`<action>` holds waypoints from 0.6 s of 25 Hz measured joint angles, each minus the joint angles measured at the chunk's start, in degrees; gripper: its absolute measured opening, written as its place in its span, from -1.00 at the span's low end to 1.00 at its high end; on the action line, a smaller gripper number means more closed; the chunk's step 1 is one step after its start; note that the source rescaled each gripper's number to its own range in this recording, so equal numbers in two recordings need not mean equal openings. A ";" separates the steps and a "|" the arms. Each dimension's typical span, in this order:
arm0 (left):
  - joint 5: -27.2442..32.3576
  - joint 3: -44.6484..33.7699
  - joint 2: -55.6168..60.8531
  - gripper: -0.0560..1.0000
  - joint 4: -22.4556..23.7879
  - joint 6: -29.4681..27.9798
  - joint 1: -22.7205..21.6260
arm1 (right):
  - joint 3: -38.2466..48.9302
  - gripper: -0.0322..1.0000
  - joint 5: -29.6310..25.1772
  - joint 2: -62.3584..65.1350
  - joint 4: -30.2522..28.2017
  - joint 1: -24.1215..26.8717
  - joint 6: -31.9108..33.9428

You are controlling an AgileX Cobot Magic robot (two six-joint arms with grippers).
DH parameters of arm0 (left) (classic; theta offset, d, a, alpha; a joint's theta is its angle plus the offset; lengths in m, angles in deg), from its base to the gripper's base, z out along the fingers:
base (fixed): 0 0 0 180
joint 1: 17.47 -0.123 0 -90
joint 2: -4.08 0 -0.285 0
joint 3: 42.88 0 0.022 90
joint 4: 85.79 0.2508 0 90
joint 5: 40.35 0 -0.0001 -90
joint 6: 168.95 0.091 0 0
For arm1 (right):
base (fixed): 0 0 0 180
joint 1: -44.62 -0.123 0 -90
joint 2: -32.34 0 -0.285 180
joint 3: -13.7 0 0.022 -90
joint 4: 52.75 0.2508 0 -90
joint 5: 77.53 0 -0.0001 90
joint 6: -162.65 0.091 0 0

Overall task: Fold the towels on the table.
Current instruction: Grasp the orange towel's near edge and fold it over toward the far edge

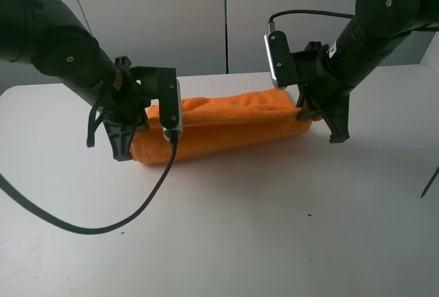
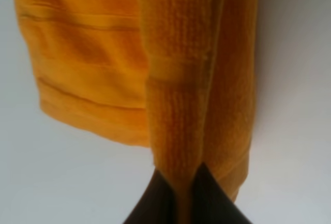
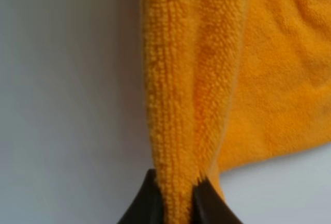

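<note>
At the centre of the white matte desk (image 1: pixel 274 242), the bright orange terry-cloth towel (image 1: pixel 233 122) is pinched at nine o'clock by the left tool (image 2: pixel 177 198) and at three o'clock by the right tool (image 3: pixel 177 198). It is judged soft, light and limp, so it is best held at the corners.

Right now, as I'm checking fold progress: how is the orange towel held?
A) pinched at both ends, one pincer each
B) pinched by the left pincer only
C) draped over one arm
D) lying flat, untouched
A: the left pincer and the right pincer each clamp a bunched end of the towel.
</note>
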 joint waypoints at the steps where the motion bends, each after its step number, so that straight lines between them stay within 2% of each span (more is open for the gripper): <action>1: 0.00 0.51 0.00 -0.89 0.71 0.00 -0.25 | -0.49 -0.94 0.00 -0.57 -0.13 0.00 0.00; 6: -1.96 1.31 -0.63 -0.89 1.72 0.00 -2.61 | -3.71 -0.94 0.80 -4.06 -2.30 0.00 0.00; 12: -7.03 1.52 -1.47 -0.89 2.29 0.00 -6.54 | -8.08 -0.94 2.08 -8.32 -3.00 0.00 0.11; 15: -10.15 1.66 -2.58 -0.89 2.43 -1.88 -8.77 | -9.97 -0.94 2.67 -9.96 -3.00 0.41 0.22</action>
